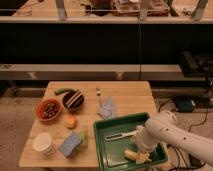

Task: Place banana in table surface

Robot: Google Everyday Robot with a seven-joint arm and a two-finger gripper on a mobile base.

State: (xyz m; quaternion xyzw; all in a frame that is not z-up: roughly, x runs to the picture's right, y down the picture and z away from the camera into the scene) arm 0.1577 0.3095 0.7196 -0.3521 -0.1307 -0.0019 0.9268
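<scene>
Scanning from the left: worktop (125,92) of pale tan planks, matte, carrying a white cup (43,144), a red bowl (48,110), a slim green vegetable (62,91), a rounded orange lump (71,121) and a blue sponge (70,145). Right of these sits the green plastic tray (112,150), glossy, with a raised rim and a white brush (120,135) inside. Banana (132,155) lies in the tray's near right corner: small, pale yellow, slightly curved, toy-like. Claw (142,150) is down at it, under the white arm (167,132); spread or pinching, cannot tell. Judgement: the lift must clear the rim, then carry to bare planks and set down low, as a smooth curved piece may roll.
</scene>
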